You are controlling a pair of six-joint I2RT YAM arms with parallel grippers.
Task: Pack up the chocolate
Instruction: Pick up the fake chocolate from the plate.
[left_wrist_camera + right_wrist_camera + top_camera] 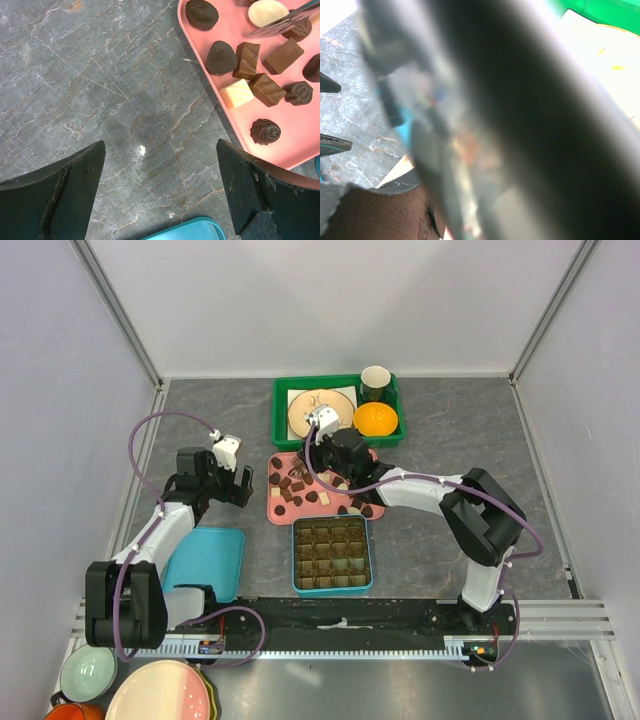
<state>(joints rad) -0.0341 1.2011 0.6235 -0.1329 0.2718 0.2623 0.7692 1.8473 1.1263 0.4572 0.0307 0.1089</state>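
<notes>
On the grey table's middle sits a pink tray [275,506] with the chocolate [266,89] loose on it: dark, lighter brown and a few cream-white pieces, all still on the tray. Just in front of it lies a teal box [294,555] with a grid of small brown cells; whether any cell holds a piece cannot be told. Behind the pink tray, a green tray [281,416] carries a plate [303,412], a cup [375,382] and an orange [376,421] bowl.

A teal lid [205,562] lies to the left. The left gripper [160,185] hangs over bare table beside the pink tray, its fingers wide apart and holding nothing. The right gripper [340,476] is above the pink tray's far side; its own camera is blocked by a blurred dark shape, so how open or closed it is cannot be told. Metal tongs held by the right gripper reach over one white piece.
</notes>
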